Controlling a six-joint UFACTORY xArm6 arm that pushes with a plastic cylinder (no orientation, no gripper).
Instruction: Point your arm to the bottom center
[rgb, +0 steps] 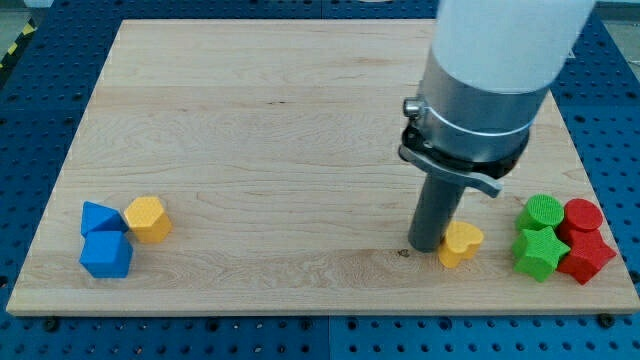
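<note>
At the desk's (250, 130) lower left, two blue blocks (105, 240) touch a yellow hexagonal block (149, 219). Right of centre, my tip (426, 246) rests just beside a yellow heart block (460, 243); there is no hand. Far right cluster green (539, 235) and red blocks (584, 240).

Pale wood-grain desk (250, 130) on a blue perforated base (40, 90). Two blue blocks (105, 253) (97, 216) beside a yellow hexagonal block (148, 218). Yellow heart block (460, 243) next to the dark grey tip (424, 246). Green cylinder (543, 211), green star (537, 251), red cylinder (582, 215), red star (586, 255). White and silver arm housing (490, 60).
</note>
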